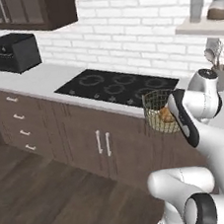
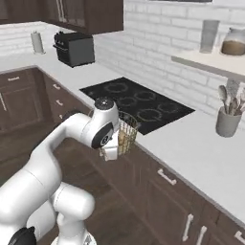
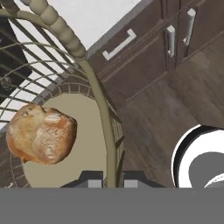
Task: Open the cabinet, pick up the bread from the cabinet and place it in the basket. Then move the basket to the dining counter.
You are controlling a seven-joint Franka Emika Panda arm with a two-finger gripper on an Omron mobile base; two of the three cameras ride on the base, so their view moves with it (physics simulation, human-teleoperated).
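The basket [image 1: 156, 109] of tan wire mesh hangs in the air in front of the counter edge by the stove. My gripper [image 3: 110, 181] is shut on the basket's rim [image 3: 103, 113], one finger on each side of the wire wall. The bread [image 3: 40, 133], a golden-brown bun, lies on the basket's floor, and it shows through the mesh as bread [image 1: 166, 115]. In the right base view the basket [image 2: 126, 132] sits just behind my hand. The dining counter is out of view.
The black stove [image 1: 118, 86] lies in the white worktop [image 2: 191, 146] behind the basket. A grey utensil cup [image 2: 227, 120] stands to the right, a dark toaster oven [image 1: 14, 51] far left. Brown cabinet fronts [image 1: 100, 142] and wood floor [image 1: 55, 200] lie below.
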